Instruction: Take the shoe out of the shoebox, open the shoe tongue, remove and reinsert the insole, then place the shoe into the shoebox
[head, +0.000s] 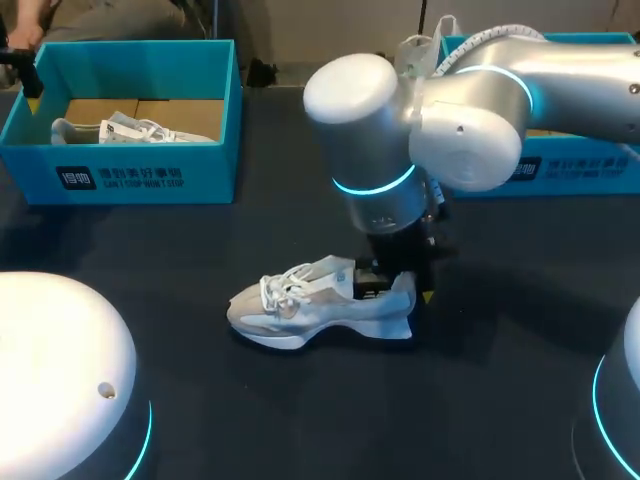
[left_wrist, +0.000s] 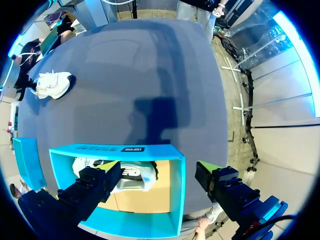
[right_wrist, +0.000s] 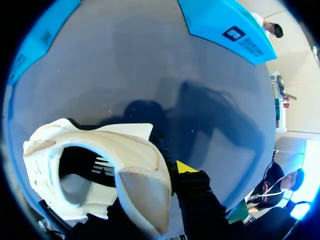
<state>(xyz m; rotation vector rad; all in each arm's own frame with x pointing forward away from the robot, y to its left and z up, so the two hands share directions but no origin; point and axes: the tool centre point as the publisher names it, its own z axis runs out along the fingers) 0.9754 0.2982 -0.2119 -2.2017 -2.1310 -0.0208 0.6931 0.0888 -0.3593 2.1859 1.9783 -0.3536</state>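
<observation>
A white sneaker (head: 310, 305) lies on the dark table near the middle, toe pointing left. My right arm reaches in from the right, and my right gripper (head: 400, 285) is shut on the sneaker's heel. In the right wrist view the heel collar (right_wrist: 135, 175) sits between the fingers; one yellow fingertip (right_wrist: 186, 166) shows outside it, the other is hidden. My left gripper (left_wrist: 157, 170) hangs open and empty above the left shoebox (left_wrist: 120, 150). The sneaker (left_wrist: 52, 84) shows far ahead of it.
The teal left shoebox (head: 130, 170) at the back left holds a second white shoe (head: 130, 128). Another teal shoebox (head: 580, 170) stands at the back right, partly behind my right arm. White arm housings (head: 60, 380) fill the near corners.
</observation>
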